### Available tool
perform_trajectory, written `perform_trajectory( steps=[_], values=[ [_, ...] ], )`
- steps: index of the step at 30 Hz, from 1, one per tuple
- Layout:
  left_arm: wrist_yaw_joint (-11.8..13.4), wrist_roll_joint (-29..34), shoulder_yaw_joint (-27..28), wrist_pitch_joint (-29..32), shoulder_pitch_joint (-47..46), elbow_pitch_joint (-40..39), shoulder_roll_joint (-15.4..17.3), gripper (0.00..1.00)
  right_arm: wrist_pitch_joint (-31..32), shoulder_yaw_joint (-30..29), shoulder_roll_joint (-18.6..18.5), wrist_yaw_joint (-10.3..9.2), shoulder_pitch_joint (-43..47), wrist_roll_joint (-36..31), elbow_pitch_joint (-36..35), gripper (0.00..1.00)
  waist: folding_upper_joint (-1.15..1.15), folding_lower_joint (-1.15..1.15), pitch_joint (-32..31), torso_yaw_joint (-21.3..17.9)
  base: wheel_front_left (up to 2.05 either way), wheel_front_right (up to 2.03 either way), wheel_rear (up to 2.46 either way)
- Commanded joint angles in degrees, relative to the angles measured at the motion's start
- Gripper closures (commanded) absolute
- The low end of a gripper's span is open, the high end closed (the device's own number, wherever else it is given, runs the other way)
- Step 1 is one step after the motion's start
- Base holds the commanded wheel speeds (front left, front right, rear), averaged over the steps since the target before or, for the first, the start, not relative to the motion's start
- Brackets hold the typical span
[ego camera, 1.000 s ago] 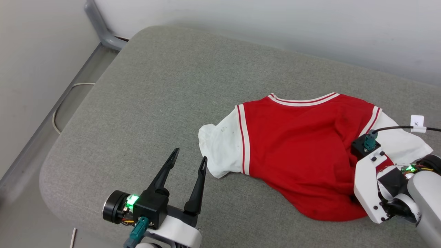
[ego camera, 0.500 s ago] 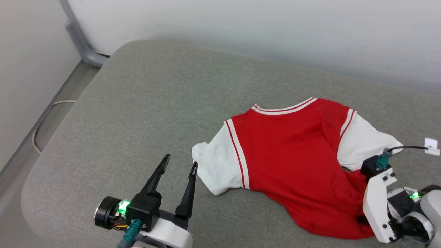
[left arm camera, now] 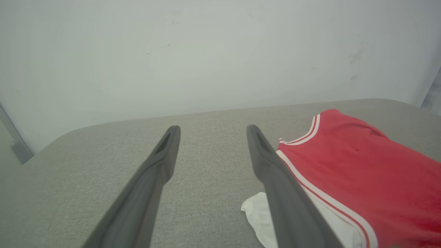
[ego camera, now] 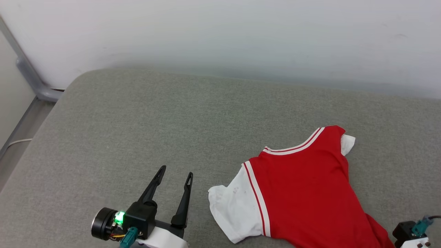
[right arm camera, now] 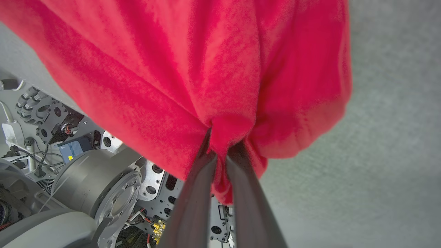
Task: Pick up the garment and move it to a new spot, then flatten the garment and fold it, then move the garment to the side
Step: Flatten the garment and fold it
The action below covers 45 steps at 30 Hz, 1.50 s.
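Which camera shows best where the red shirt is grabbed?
The right wrist view: the right gripper is shut on the shirt, cloth bunched. The head view shows its collar and sleeve; the left wrist view too.

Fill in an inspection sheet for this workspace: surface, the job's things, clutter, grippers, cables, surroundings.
Surface: grey fabric cushion with rounded corners; the garment lies on its right part.
Job's things: red T-shirt, rumpled and unfolded, neck trim toward the wall, no lettering showing.
Clutter: nothing seen.
Grippers: left gripper open, holding nothing, beside the white sleeve; right gripper shut on a bunched pinch of the red cloth.
Cables: white cable left of the cushion; black cable running from the teal connector at the right wrist.
Surroundings: pale wall behind the cushion; grey pipe at the wall's left end.
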Motion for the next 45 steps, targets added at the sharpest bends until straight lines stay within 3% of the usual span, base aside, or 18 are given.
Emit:
perform_trajectory(
  steps=[1,4,5,6,13,20,28,29,31,38,45],
  values=[
    [0.1,0.1,0.4,-0.1,0.5,0.0,0.0,0.00,0.5,-1.3,1.8,-0.08,3.0,-0.9,-1.1,1.00,0.00,0.01,-0.1,-1.1,0.00,0.00,0.00],
    [-0.2,0.2,0.7,-0.1,0.9,0.3,0.0,0.00,-0.1,-4.7,4.4,-0.07,5.1,-3.6,-4.4,0.98,0.00,0.01,0.1,-2.2,0.00,0.00,0.00],
    [-0.3,0.3,0.8,-0.1,0.8,0.4,0.1,0.00,-1.0,-5.6,5.4,-0.07,5.0,-4.7,-5.5,0.23,0.00,0.01,0.2,-2.5,0.00,0.00,0.00],
    [-0.5,0.5,0.8,-0.1,0.7,0.5,0.1,0.00,-1.1,-6.4,6.3,-0.07,4.9,-5.4,-6.1,0.00,0.00,0.01,0.2,-2.7,0.00,0.00,0.00],
    [-1.1,0.9,0.8,-0.1,-0.6,0.6,0.1,0.00,0.0,-8.7,8.8,-0.06,0.3,-8.7,-11.8,0.00,0.00,0.01,0.9,-2.7,0.00,0.00,0.00],
    [-1.5,1.4,0.1,-0.2,-1.7,0.4,-0.6,0.00,7.6,-13.0,7.6,-0.06,-10.1,-11.3,-14.6,0.00,0.00,0.01,3.9,0.0,0.00,0.00,0.00],
    [-1.6,1.6,-1.0,-0.2,-4.8,0.4,-1.7,0.00,14.0,-16.7,7.6,-0.06,-24.1,-15.6,-5.9,0.00,0.00,0.01,10.0,4.8,0.00,0.00,0.00],
    [-1.9,1.7,-1.5,-0.2,-6.4,0.9,-2.1,0.00,16.0,-17.3,6.5,-0.07,-29.5,-17.4,-0.9,0.00,0.00,0.01,13.0,7.0,0.00,0.00,0.00],
    [-2.0,1.6,-2.0,-0.2,-7.5,0.9,-2.5,0.00,16.5,-17.5,5.8,-0.06,-32.9,-18.3,2.1,0.00,0.00,0.01,15.0,8.5,0.00,0.00,0.00],
    [-1.9,1.4,-2.9,-0.2,-9.2,0.7,-3.1,0.00,16.2,-16.2,4.8,-0.07,-37.2,-21.1,7.6,0.00,0.00,0.01,18.2,11.0,0.00,0.00,0.00],
    [-1.5,1.3,-3.0,-0.2,-9.8,0.9,-3.5,0.00,15.5,-12.6,5.7,-0.05,-33.6,-20.4,12.0,0.00,0.00,0.01,19.1,11.7,0.00,0.00,0.00]
  ],
)
